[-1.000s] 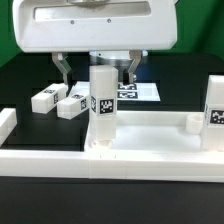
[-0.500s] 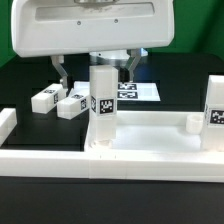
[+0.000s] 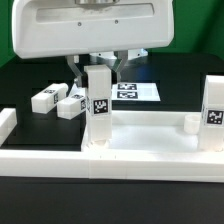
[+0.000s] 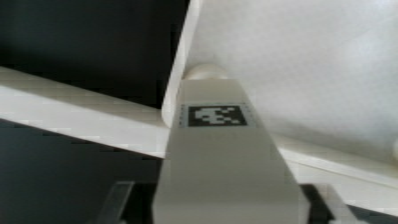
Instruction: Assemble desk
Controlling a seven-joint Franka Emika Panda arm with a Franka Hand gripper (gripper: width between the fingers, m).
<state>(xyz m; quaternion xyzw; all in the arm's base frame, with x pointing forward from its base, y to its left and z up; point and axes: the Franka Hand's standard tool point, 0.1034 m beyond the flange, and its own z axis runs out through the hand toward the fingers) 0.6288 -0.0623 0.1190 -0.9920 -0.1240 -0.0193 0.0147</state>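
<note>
- The upright leg (image 3: 99, 108) stands at the corner of the desk panel (image 3: 150, 138) nearest the exterior view's left. It is set vertical, probably so that its foot seats in the corner socket.
- The gripper (image 3: 97, 75) comes down from above, and its jaws press the leg's upper end from both sides. In the wrist view the leg (image 4: 217, 150) fills the gap between the dark fingers (image 4: 125, 203). I judge this a firm hold for seating or turning the leg.
- A second upright leg (image 3: 213, 112) stands at the panel's far end, to the exterior view's right, and looks already mounted.
- Two loose legs (image 3: 45, 99) (image 3: 72, 103) lie flat on the black table (image 3: 30, 75), to the exterior view's left of the held leg, awaiting their turn.
- The marker board (image 3: 138, 91) lies behind the panel.
- A low border bar (image 3: 60, 165) runs along the front, likely a stop that keeps the panel from sliding.
</note>
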